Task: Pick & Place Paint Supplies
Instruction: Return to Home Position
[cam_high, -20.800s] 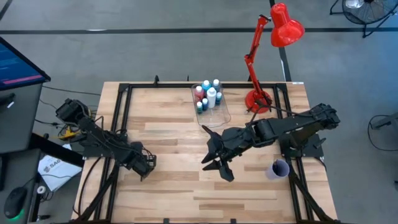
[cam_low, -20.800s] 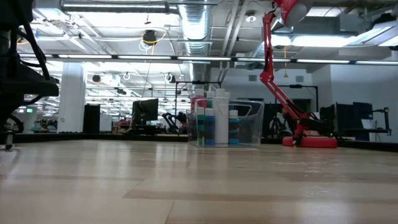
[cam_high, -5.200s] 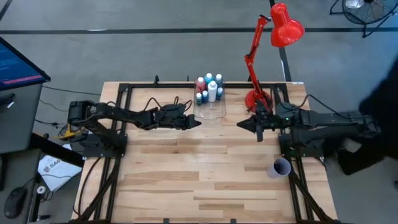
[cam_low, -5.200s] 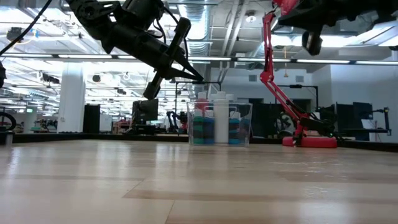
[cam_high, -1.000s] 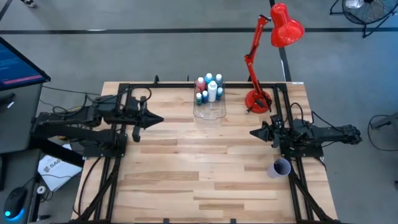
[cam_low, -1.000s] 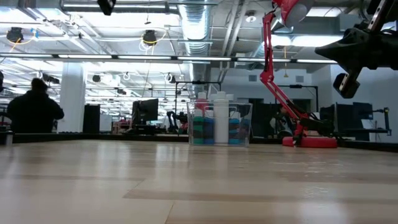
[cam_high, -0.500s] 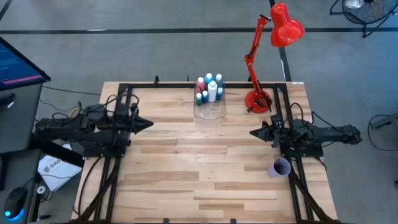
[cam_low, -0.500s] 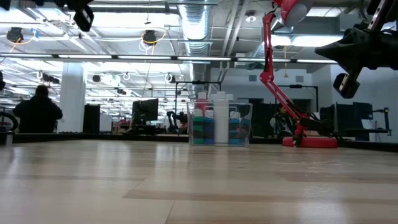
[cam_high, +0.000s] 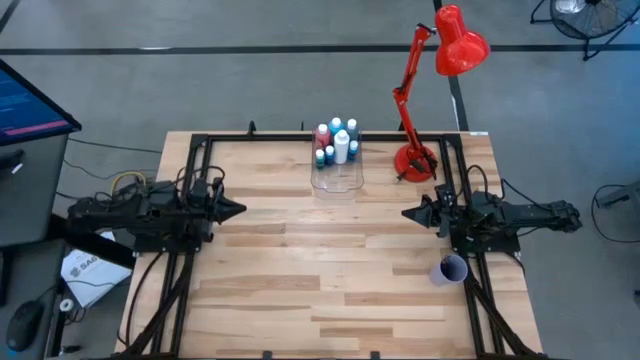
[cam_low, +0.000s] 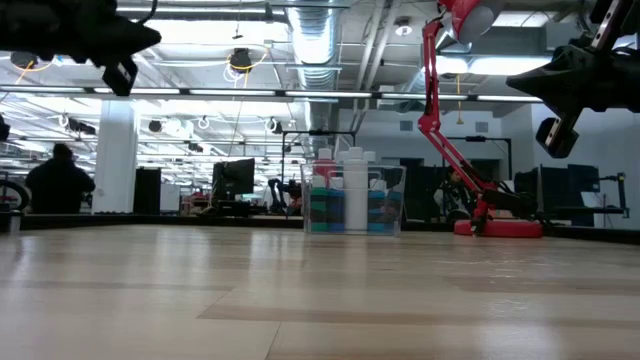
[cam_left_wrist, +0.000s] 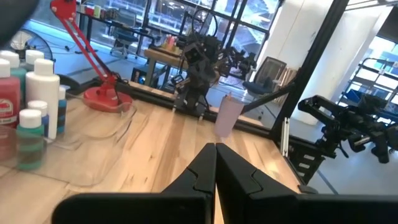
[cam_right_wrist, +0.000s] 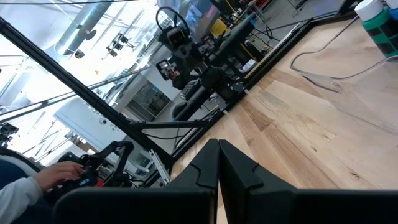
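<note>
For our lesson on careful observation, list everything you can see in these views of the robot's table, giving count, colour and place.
Table: one, light wood, under everything.
Clear box: one, see-through, middle of the table's far edge, left of the lamp.
Paint bottles: about seven, white, pink-red, light blue and blue-green, upright in the box's far end.
Purple cup: one, lilac, table's right side by the right arm's base.
Desk lamp: one, red, far right corner.
People: two, one in dark clothing, in the room beyond the table, the other's hand and light grey sleeve at the near side.
Left gripper: shut, empty, over the table's left side.
Right gripper: shut, empty, over the table's right side.
</note>
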